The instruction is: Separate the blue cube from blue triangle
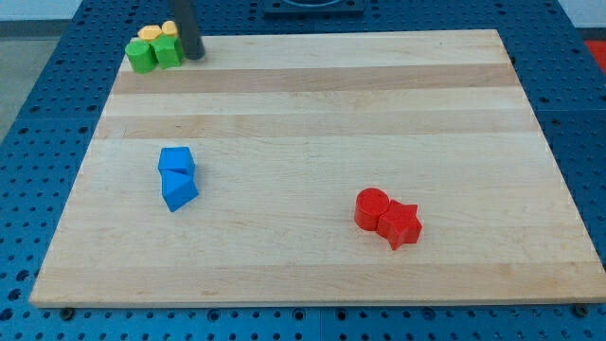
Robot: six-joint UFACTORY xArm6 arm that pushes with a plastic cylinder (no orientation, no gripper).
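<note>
A blue cube (176, 160) sits left of the board's middle, touching a blue triangle (179, 191) just below it. The dark rod comes down at the view's top left; my tip (194, 55) rests on the board's top edge, just right of a cluster of green and yellow blocks. The tip is far above the two blue blocks and apart from them.
Two green blocks (154, 54) and two yellow blocks (159, 33) are bunched at the top left corner. A red cylinder (371, 206) touches a red star (401, 224) at the lower right. The wooden board (379, 114) lies on a blue pegboard.
</note>
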